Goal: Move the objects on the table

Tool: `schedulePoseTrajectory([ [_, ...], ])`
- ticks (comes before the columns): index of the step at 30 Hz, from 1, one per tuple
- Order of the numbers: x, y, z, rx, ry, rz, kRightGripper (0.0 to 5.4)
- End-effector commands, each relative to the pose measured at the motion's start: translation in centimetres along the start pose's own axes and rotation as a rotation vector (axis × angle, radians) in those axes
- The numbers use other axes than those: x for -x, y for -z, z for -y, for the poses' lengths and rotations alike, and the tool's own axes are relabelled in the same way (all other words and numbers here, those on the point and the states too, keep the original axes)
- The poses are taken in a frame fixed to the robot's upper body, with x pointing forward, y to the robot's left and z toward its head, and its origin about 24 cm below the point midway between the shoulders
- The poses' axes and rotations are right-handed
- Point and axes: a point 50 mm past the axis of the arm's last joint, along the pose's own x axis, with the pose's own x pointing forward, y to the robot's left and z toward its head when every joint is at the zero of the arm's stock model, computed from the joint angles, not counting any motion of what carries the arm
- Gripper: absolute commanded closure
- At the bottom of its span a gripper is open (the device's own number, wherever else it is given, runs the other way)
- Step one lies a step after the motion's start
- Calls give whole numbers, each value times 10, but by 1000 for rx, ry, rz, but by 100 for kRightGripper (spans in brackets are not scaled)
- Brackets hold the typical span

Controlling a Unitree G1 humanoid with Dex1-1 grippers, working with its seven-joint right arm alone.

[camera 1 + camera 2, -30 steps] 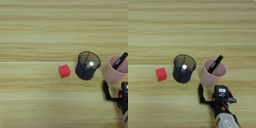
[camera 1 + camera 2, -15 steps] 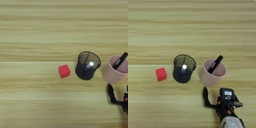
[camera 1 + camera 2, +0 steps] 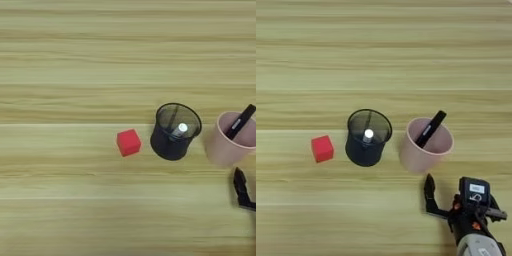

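A pale pink cup [image 3: 423, 152] stands upright on the wood table [image 3: 381, 60], right of centre. A slim black marker [image 3: 432, 129] leans inside it, its tip poking over the far rim. To the cup's left, a dark pen with a white end [image 3: 368, 134] stands in a black mesh holder [image 3: 367, 140]. My right gripper [image 3: 452, 197] hovers just in front of the pink cup, near the bottom edge. It is open and holds nothing. Its left black finger [image 3: 430, 196] points at the cup's base without touching; the other finger is hidden by the gripper body.
A small red cube [image 3: 322, 148] lies left of the mesh holder. The silver forearm [image 3: 478, 245] comes in from the bottom right corner. Bare wood stretches across the far and left parts of the table.
The gripper has drawn back to the right and slightly toward the bottom edge, away from the pink cup. Cup, holder, pens and cube have not moved.
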Motion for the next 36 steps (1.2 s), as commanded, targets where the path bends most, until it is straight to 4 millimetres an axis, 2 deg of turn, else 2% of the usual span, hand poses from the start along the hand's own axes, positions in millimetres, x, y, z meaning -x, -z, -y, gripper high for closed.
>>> schedulePoseTrajectory([
  [1, -6, -15, 11, 23, 41, 71, 6],
  [8, -11, -16, 21, 23, 85, 69, 6],
  [23, -30, -48, 61, 20, 233, 197, 6],
  [30, -32, -67, 62, -63, 205, 314, 6],
  [36, -31, -76, 59, -75, 169, 357, 6],
])
